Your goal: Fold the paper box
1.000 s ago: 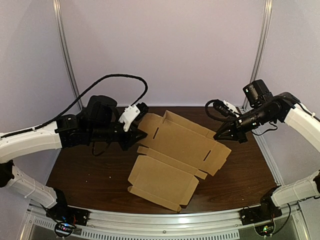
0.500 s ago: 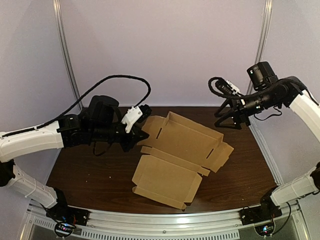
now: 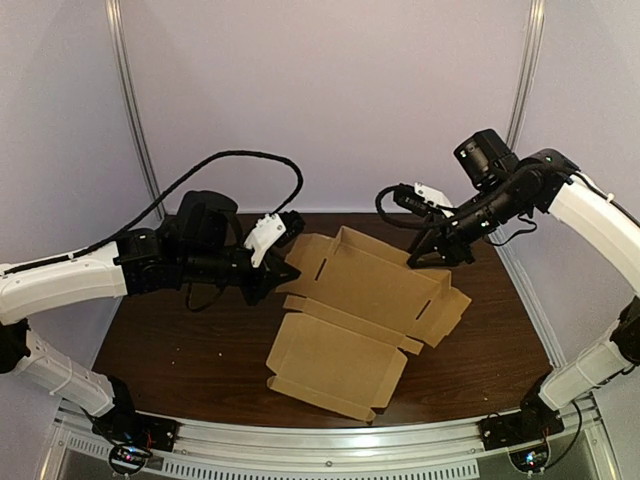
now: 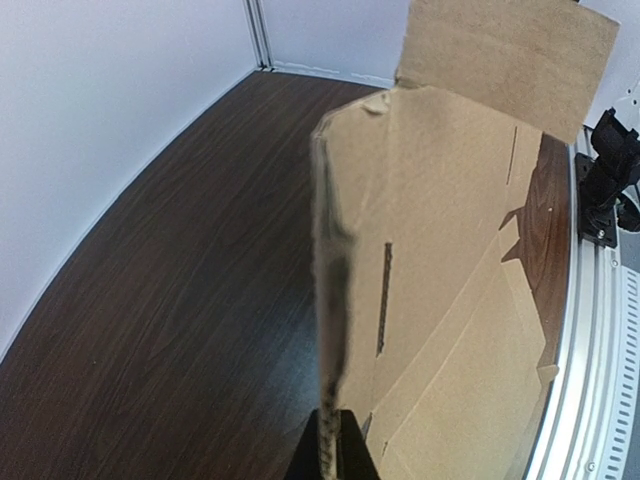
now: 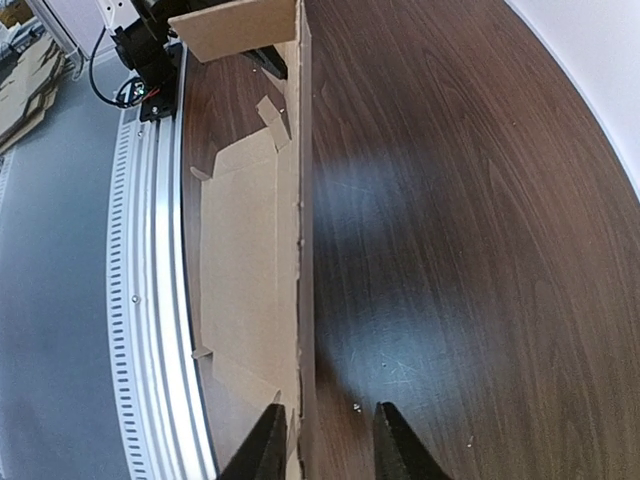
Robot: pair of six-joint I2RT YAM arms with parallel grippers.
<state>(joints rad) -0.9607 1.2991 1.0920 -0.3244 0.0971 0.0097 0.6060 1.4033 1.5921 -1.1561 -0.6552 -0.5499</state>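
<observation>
A brown cardboard box [image 3: 370, 285], cut from one sheet and only partly folded, lies on the dark wooden table [image 3: 160, 350]. It reaches from the middle of the far edge down towards the near edge, a little right of centre. Its far half forms a shallow tray with low walls standing along the far side and the ends. Inside the tray only the cardboard floor shows, with two narrow slots [image 3: 312, 265], one near each end. The near half is a flat lid panel [image 3: 335, 365] with small side tabs. It lies open on the table, and its near corner is close to the aluminium rail [image 3: 350, 440] along the near edge.

The left gripper [image 3: 283, 268] is at the tray's left end, towards the table's far left corner. In the left wrist view its fingers are closed on the edge of the end flap, which rises upright from between them.

The right gripper [image 3: 425, 258] hangs over the tray's far right corner. In the right wrist view its jaws are spread, with one finger [image 5: 262, 445] on each side of the upright far wall. The wall stands just beside the left-hand finger in that view and well clear of the other. Whether the nearer finger touches the cardboard cannot be told.
</observation>
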